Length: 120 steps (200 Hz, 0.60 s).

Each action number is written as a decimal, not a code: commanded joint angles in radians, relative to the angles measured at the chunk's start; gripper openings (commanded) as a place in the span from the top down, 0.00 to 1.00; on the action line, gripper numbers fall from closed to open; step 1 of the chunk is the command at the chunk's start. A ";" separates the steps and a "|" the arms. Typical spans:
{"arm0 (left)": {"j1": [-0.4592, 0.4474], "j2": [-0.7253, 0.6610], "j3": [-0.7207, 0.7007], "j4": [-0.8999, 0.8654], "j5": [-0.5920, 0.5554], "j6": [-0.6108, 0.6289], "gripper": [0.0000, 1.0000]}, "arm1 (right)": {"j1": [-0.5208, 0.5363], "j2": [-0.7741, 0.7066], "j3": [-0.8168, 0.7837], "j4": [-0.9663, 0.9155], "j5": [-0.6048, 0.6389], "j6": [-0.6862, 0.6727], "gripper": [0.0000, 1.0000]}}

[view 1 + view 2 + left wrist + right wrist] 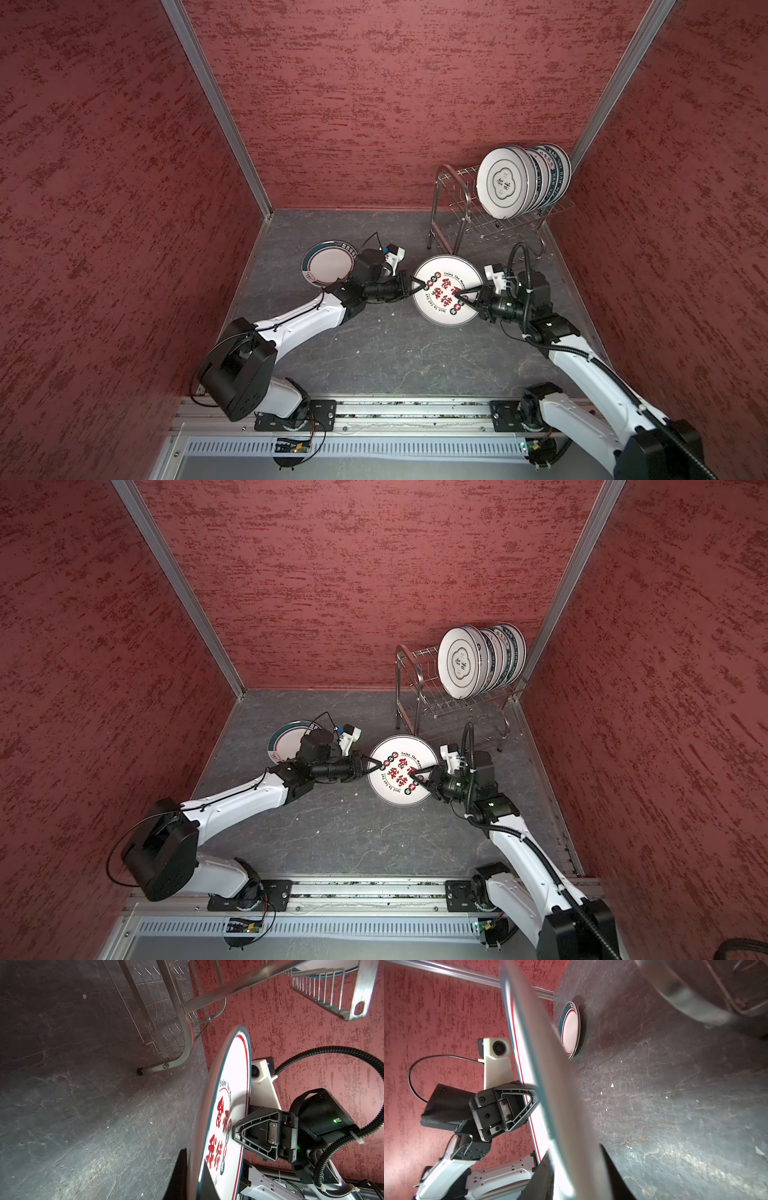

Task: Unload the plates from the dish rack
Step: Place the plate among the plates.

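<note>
Item under handling: character plate (pixel 440 311), white with red-black characters, face up, held above the table (pixel 374 353), just in front of the dish rack (pixel 434 216) at its unloaded end. My left gripper (pixel 420 286) is clamped tight on the plate's rim, on the side away from the rack's loaded end. My right gripper (pixel 460 297) sits over the opposite rim; I cannot tell whether its jaws grip or stand slack. Racked plates (pixel 505 183): several, upright on edge, packed together on the rack's upper tier. Teal-rimmed plate (pixel 326 266): flat on the table, well apart from the rack, beyond my left gripper
</note>
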 commanded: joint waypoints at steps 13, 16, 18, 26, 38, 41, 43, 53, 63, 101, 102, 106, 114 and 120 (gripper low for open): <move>0.026 -0.034 -0.021 0.022 0.056 0.000 1.00 | 0.008 0.004 0.039 0.041 -0.005 -0.008 0.51; 0.031 -0.039 -0.023 0.019 0.057 0.000 1.00 | 0.009 0.003 0.039 0.042 -0.005 -0.009 0.48; 0.033 -0.041 -0.025 0.017 0.057 0.001 1.00 | 0.008 0.001 0.039 0.044 -0.005 -0.007 0.46; 0.045 -0.051 -0.030 0.006 0.061 0.003 1.00 | 0.008 -0.004 0.038 0.046 0.001 -0.003 0.41; 0.067 -0.068 -0.030 -0.028 0.066 0.012 1.00 | 0.008 -0.007 0.050 0.000 0.031 -0.016 0.35; 0.073 -0.073 -0.029 -0.038 0.068 0.015 1.00 | 0.008 -0.006 0.054 -0.013 0.040 -0.021 0.33; 0.077 -0.077 -0.029 -0.046 0.068 0.017 1.00 | 0.007 -0.005 0.058 -0.023 0.045 -0.025 0.33; 0.097 -0.100 -0.030 -0.081 0.069 0.031 1.00 | 0.007 0.003 0.074 -0.069 0.079 -0.040 0.30; 0.122 -0.129 -0.034 -0.118 0.064 0.042 1.00 | 0.007 0.008 0.085 -0.103 0.120 -0.044 0.29; 0.280 -0.259 -0.096 -0.246 0.057 0.067 1.00 | 0.008 0.034 0.128 -0.222 0.281 -0.091 0.28; 0.286 -0.262 -0.098 -0.248 0.057 0.068 1.00 | 0.007 0.035 0.130 -0.226 0.285 -0.092 0.28; 0.308 -0.276 -0.103 -0.267 0.056 0.074 1.00 | 0.007 0.039 0.134 -0.238 0.297 -0.101 0.28; 0.352 -0.297 -0.112 -0.298 0.058 0.087 1.00 | 0.008 0.050 0.141 -0.258 0.310 -0.119 0.29; 0.386 -0.309 -0.118 -0.319 0.061 0.101 1.00 | 0.007 0.059 0.147 -0.273 0.316 -0.132 0.29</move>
